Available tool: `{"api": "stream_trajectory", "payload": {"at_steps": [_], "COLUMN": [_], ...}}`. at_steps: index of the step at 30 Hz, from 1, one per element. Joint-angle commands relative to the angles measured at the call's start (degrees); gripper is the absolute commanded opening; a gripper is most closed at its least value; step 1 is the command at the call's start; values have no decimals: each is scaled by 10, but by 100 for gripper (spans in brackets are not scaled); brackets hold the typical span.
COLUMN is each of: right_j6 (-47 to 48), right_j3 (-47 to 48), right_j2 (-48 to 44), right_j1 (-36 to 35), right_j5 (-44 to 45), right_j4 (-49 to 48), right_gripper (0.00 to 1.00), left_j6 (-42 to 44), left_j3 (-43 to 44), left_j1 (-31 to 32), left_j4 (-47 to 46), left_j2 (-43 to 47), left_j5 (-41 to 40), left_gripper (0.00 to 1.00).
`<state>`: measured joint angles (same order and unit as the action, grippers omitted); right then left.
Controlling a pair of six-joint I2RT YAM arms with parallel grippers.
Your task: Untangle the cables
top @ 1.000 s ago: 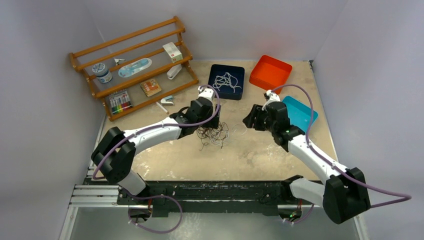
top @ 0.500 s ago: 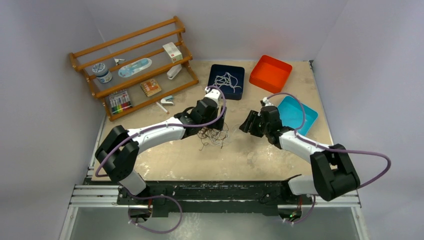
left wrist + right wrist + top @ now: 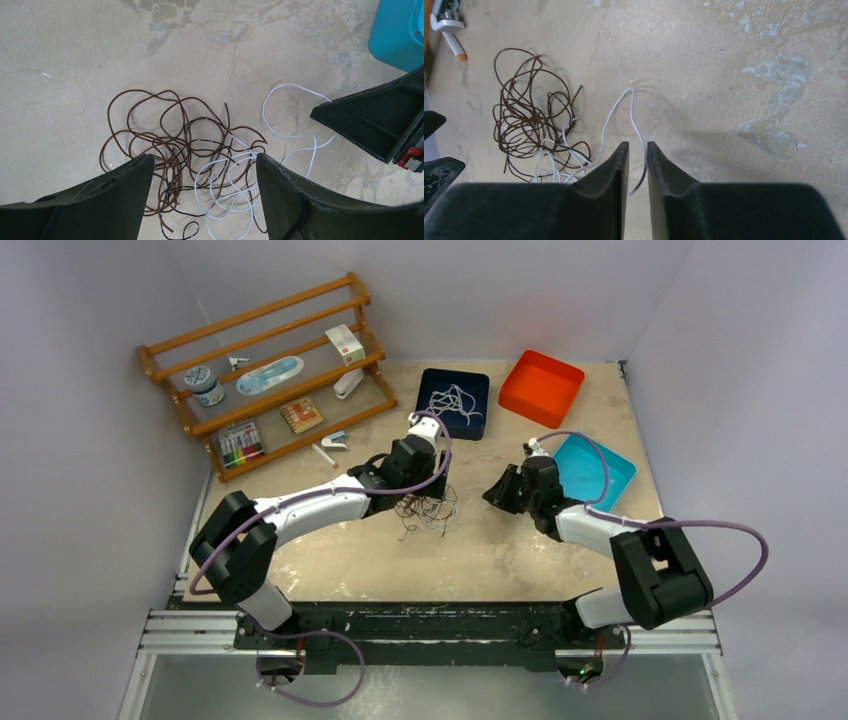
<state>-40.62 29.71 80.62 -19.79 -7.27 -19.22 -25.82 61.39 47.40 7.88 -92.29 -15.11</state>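
The cables (image 3: 425, 510) lie as a palm-sized knot of brown, black and white cords at the table's middle. They also show in the left wrist view (image 3: 190, 150) and the right wrist view (image 3: 534, 130). My left gripper (image 3: 432, 480) hovers over the knot, open wide and empty (image 3: 204, 157). A white cable (image 3: 631, 100) loops out of the knot to the right (image 3: 295, 135). My right gripper (image 3: 497, 490) is low at that loop (image 3: 637, 145). Its jaws stand a narrow gap apart, and the side of the white cable's loop runs through the gap without being pinched.
A wooden rack (image 3: 265, 370) with small items stands at the back left. A navy tray (image 3: 478, 418) holding a white cord, an orange tray (image 3: 540, 385) and a blue tray (image 3: 600, 465) sit at the back and right. A marker (image 3: 451, 42) lies left of the knot.
My right arm has folded in and its gripper has dropped to the white loop. My left gripper has shifted slightly right over the knot. The cables have not moved.
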Motion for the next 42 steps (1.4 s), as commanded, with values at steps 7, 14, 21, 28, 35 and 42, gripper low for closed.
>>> {"api": "stream_trajectory", "payload": {"at_steps": [7, 14, 21, 28, 35, 42], "right_j6": [80, 197, 234, 211, 114, 68], "right_j3": [13, 110, 251, 348, 352, 356], "right_j2": [-62, -92, -35, -7, -10, -10], "right_j1": [3, 3, -29, -71, -77, -83], "right_j5": [-2, -103, -272, -266, -220, -216], "right_j4": [-54, -17, 37, 82, 54, 32], "right_gripper": [0, 0, 0, 0, 0, 0], "left_j6": [12, 40, 74, 87, 56, 47], "left_j3": [-42, -93, -139, -193, -216, -209], "left_j1": [0, 0, 0, 0, 0, 0], "left_j4": [-81, -152, -190, -263, -359, -442], "left_j2": [122, 206, 258, 280, 243, 174], "left_j5": [-51, -54, -52, -15, -6, 11], "left_gripper": [75, 94, 98, 98, 98, 98]}}
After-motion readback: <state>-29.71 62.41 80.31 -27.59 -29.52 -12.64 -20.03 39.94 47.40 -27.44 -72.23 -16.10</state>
